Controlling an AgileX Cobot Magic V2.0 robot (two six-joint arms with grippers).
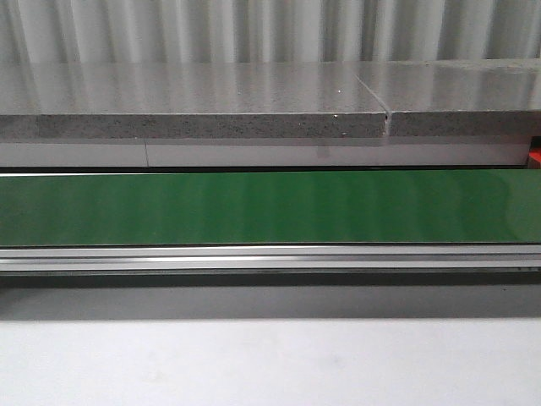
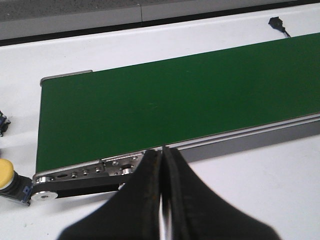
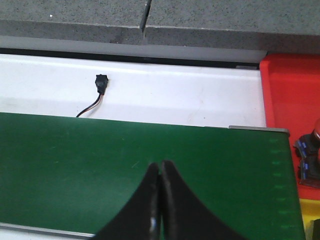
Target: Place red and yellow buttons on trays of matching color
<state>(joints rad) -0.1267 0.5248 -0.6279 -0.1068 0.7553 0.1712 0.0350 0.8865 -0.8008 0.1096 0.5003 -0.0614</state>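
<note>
In the left wrist view a yellow button (image 2: 6, 173) lies on the white table beside the end roller of the green conveyor belt (image 2: 165, 105). My left gripper (image 2: 163, 151) is shut and empty, over the belt's near rail. My right gripper (image 3: 160, 165) is shut and empty above the green belt (image 3: 125, 165). The red tray (image 3: 292, 95) sits past the belt's end in the right wrist view, with a red button (image 3: 316, 134) on dark blue switch bodies at the frame edge. A strip of yellow tray (image 3: 311, 215) shows below it. The front view shows the bare belt (image 1: 270, 207) and a corner of the red tray.
A small black connector with wires (image 3: 101, 82) lies on the white table behind the belt; the same connector (image 2: 276, 23) appears in the left wrist view. A grey stone ledge (image 1: 254, 110) runs along the back. An aluminium rail (image 1: 270, 256) borders the belt's near side.
</note>
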